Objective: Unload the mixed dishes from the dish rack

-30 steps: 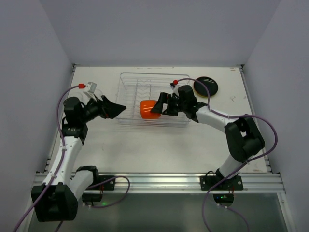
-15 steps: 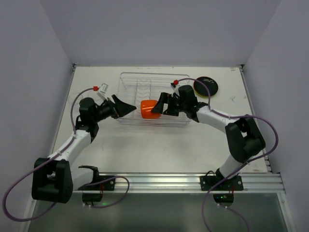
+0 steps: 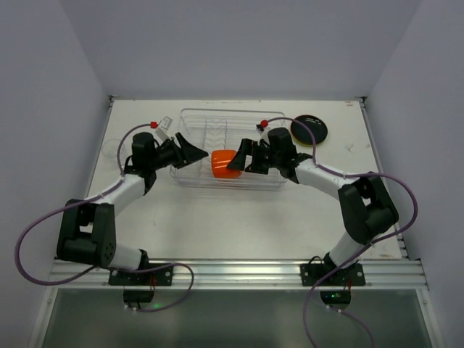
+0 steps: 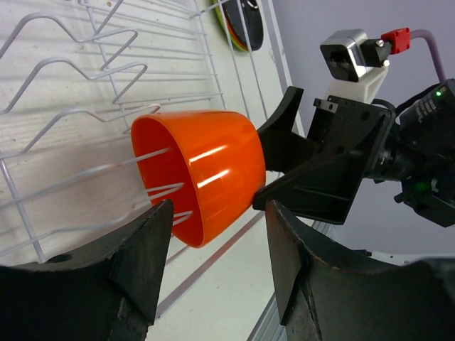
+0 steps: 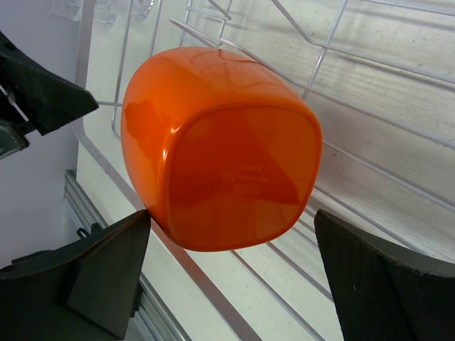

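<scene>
The orange plastic cup [image 3: 222,162] lies on its side in the clear wire dish rack [image 3: 196,119], near the front rail. In the left wrist view its mouth [image 4: 195,174] faces me. In the right wrist view its square base [image 5: 220,149] faces me. My left gripper [image 3: 194,154] is open just left of the cup, with its jaws [image 4: 217,277] short of the rim. My right gripper [image 3: 241,155] is open at the cup's base, with a jaw on each side [image 5: 234,277], not clamped. A stack of small plates [image 3: 309,130], black on top, lies on the table right of the rack.
The rack's wire ribs [image 4: 85,64] stand behind the cup. The plate stack shows lime green and orange edges in the left wrist view [image 4: 242,25]. A faint clear glass [image 3: 111,150] seems to stand at the table's left edge. Walls close the left, right and back.
My left arm has swung right and forward, bringing its open gripper up to the cup's mouth at the rack's left side. The right gripper and the cup have barely moved.
</scene>
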